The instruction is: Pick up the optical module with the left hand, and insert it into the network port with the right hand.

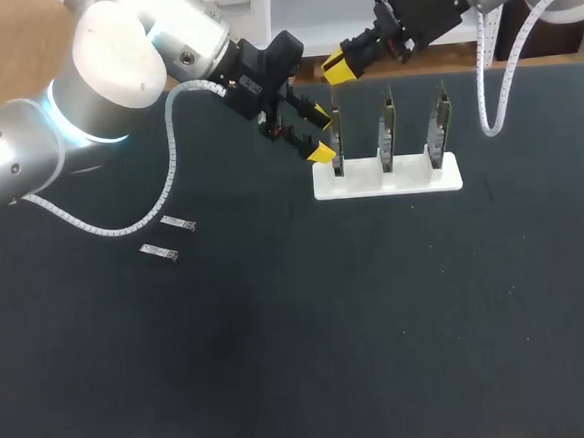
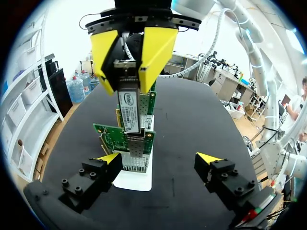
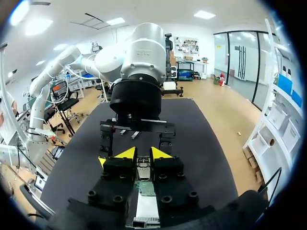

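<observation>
My right gripper [image 1: 342, 67] hangs above the left-most network card [image 1: 335, 136] and is shut on a silver optical module [image 2: 128, 105]. The module points down, and its lower end meets the metal port [image 2: 136, 148] on that green card. In the right wrist view the module [image 3: 143, 172] sits between the yellow tips of the right gripper [image 3: 142, 154]. My left gripper [image 1: 321, 137] stands open right beside the same card, nothing between its fingers. In its own view the left gripper [image 2: 158, 160] straddles the card's foot with a wide gap.
A white stand [image 1: 410, 179] holds three upright cards in a row, the other two [image 1: 388, 127] [image 1: 439, 118] to the right. Two spare modules [image 1: 177, 223] [image 1: 159, 251] lie on the black mat at the left. My left arm [image 3: 139, 62] faces the right gripper closely.
</observation>
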Motion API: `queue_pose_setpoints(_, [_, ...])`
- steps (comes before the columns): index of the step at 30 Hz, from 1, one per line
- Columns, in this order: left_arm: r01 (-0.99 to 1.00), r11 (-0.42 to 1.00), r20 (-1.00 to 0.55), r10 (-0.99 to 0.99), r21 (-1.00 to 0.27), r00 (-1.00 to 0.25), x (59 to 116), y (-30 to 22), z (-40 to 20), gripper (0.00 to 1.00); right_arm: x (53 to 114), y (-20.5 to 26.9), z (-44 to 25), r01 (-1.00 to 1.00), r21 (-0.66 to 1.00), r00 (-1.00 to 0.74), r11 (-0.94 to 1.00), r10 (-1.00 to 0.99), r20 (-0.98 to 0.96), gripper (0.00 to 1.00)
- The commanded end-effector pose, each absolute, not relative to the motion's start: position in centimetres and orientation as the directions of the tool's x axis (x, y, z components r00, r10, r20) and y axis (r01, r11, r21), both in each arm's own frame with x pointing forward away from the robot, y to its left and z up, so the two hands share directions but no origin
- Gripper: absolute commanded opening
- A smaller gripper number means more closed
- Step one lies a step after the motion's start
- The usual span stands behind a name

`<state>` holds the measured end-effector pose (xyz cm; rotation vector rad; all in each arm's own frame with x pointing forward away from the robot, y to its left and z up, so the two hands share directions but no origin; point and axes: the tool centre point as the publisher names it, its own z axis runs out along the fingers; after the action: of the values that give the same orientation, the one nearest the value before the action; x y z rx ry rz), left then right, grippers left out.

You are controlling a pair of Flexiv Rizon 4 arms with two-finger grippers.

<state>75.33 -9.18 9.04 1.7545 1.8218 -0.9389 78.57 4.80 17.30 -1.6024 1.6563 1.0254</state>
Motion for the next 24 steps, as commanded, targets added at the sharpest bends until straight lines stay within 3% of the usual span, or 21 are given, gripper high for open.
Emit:
queue_pose_setpoints(1, [0.985, -0.035, -0.717, 0.690, -0.171, -0.100, 75.44, -9.25, 9.09, 1.00, 78.22, 4.69, 17.06, -0.993, 0.111, -0.080, -0.028, -0.521, -0.850, 0.00])
queue_pose_setpoints(24, [0.985, -0.035, -0.717, 0.690, -0.171, -0.100, 75.44, -9.25, 9.09, 1.00, 77.93, 4.82, 17.44, -0.995, 0.095, -0.065, -0.032, -0.521, -0.851, 0.00])
